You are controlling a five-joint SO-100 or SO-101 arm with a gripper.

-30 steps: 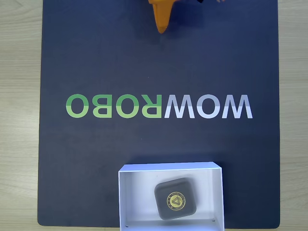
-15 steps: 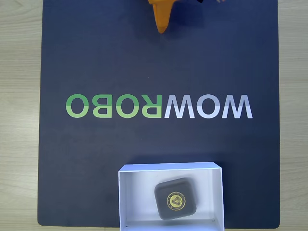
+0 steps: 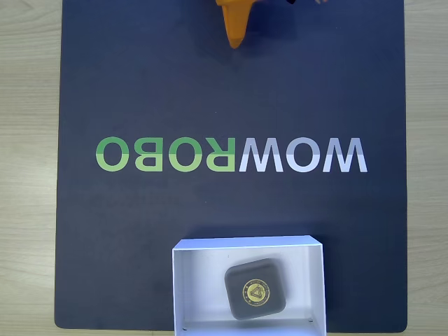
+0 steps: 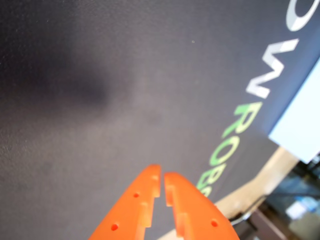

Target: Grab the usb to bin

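Now, usb [image 3: 256, 288]: a small flat dark grey square with rounded corners, turned a little askew, bearing a round gold emblem with a triangle at its centre; any lettering on the emblem is too small to read.
Usb place: it lies flat on the floor of the bin [image 3: 189, 294], a bit right of the floor's middle in the fixed view, apart from all four walls.
Bin: a shallow white rectangular box with thin walls, sitting on the near edge of the mat [image 3: 140, 231] in the fixed view, its lower wall cut off by the picture's edge; in the wrist view a pale corner of it [image 4: 302, 132] shows at the right.
Mat: dark navy and matte, laid on a light wood-grain table [image 3: 28, 175] that shows along both sides.
Writing: large letters on the mat [image 3: 231, 155], between the bin and the gripper, spell WOWROBO, upside down in the fixed view; WOW in pale grey-white, ROBO in green. In the wrist view the letters run up the right side.
Gripper [image 4: 162, 182]: orange, with small round holes in the fingers; jaws nearly closed with only a thin slit between the tips, nothing between them.
Gripper place: at the far edge of the mat from the bin, well apart from the usb; in the fixed view its orange tip [image 3: 236, 28] points toward the bin.
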